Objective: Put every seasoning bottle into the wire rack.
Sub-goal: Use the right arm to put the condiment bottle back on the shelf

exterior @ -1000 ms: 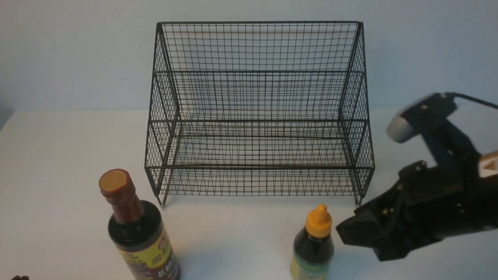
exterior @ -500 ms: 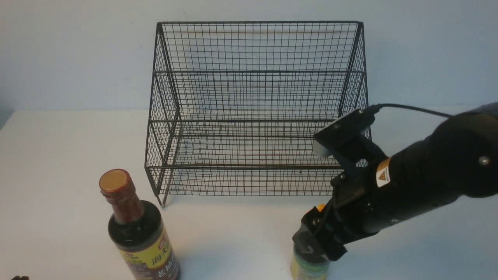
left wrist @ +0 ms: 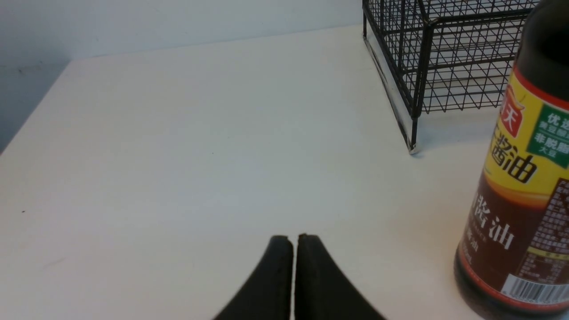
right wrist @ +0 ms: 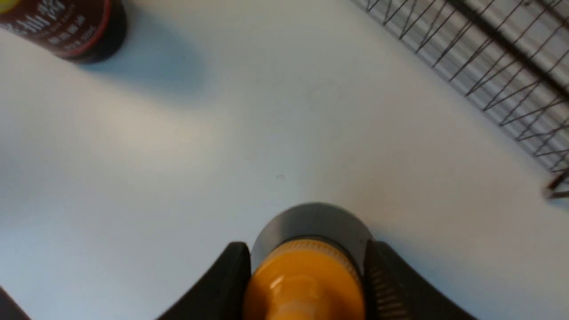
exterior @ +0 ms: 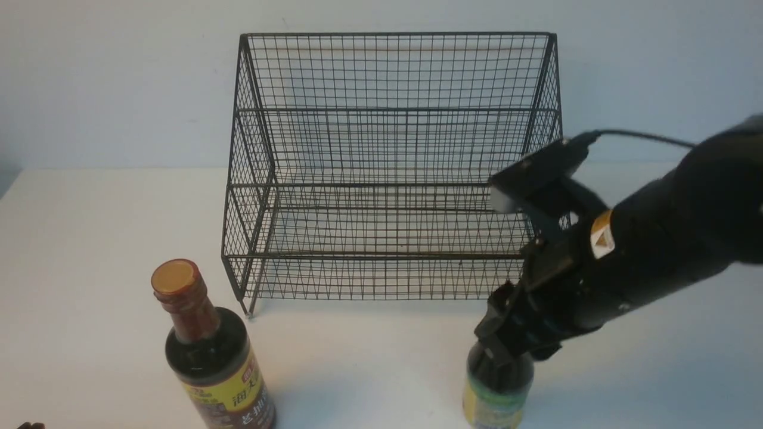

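Observation:
The shorter seasoning bottle (exterior: 498,387), with dark liquid and a green-yellow label, is at the front right of the table. My right gripper (exterior: 506,339) is shut on its orange nozzle cap (right wrist: 306,275), with a finger on each side. The cap is hidden by the gripper in the front view, and the bottle's base is cut off by the frame edge. The tall seasoning bottle (exterior: 208,351), with an orange flat cap and a yellow label, stands at the front left. My left gripper (left wrist: 293,238) is shut and empty, low over the table beside the tall bottle (left wrist: 520,178). The black wire rack (exterior: 393,149) stands behind both bottles, with nothing in it.
The white table (exterior: 89,250) meets a pale wall behind the rack. The rack's front left foot (left wrist: 413,149) is close to the tall bottle. The rack's lower front edge (right wrist: 489,58) runs near the right gripper. The right arm crosses in front of the rack's right side.
My right arm swung in from the right and closed on the shorter bottle's cap. The bottle then shifted right and a little up. The tall bottle did not move.

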Controlling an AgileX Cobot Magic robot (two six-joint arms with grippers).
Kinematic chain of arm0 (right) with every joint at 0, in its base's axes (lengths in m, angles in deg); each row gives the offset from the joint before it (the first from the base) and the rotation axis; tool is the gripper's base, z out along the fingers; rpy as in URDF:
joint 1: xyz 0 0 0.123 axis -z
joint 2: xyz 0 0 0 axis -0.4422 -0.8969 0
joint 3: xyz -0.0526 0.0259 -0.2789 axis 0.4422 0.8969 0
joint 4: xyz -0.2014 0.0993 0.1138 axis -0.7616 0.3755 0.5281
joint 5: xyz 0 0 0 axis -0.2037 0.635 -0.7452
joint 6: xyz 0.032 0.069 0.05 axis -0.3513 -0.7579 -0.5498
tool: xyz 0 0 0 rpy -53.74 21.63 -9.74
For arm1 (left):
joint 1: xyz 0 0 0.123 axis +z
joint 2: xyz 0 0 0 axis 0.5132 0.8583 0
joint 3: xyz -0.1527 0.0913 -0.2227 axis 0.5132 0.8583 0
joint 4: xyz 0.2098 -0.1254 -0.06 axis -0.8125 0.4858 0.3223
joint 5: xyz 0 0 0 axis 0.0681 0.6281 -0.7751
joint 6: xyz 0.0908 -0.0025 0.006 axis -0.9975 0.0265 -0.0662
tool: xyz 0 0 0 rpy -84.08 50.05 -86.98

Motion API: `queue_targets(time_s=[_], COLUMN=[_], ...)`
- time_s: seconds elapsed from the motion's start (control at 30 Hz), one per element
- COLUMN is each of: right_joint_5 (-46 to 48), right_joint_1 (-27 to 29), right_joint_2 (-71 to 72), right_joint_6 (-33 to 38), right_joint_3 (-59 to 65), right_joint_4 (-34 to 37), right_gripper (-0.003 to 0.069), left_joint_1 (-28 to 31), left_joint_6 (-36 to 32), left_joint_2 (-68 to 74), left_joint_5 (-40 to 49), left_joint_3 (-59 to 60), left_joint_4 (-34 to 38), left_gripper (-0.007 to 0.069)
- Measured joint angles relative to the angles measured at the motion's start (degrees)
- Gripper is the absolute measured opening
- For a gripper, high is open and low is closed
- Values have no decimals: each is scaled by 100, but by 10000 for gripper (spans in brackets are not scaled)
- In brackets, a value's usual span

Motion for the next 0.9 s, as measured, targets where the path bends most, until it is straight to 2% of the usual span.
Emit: queue_targets(time_s=[0.23, 0.37, 0.57, 0.9], right_joint_5=[424, 398, 264, -31], right_joint_1=[0, 86, 475, 1152], right_joint_2=[55, -111, -645, -1518], right_joint_6=[-219, -887, -1335, -2109], right_joint_3=[-1192, -1888, -2302, -2302], right_joint_4=[-750, -1380, -1449, -1430], right_gripper=[301, 301, 301, 301], left_joint_1=[0, 0, 0, 0], left_joint_6=[0, 0, 0, 0], left_joint_2=[0, 0, 0, 0], left_joint_5=[0, 0, 0, 0], left_joint_3=[0, 0, 0, 0], left_joint_4=[0, 0, 5, 5], left_gripper=[-5, -5, -5, -5])
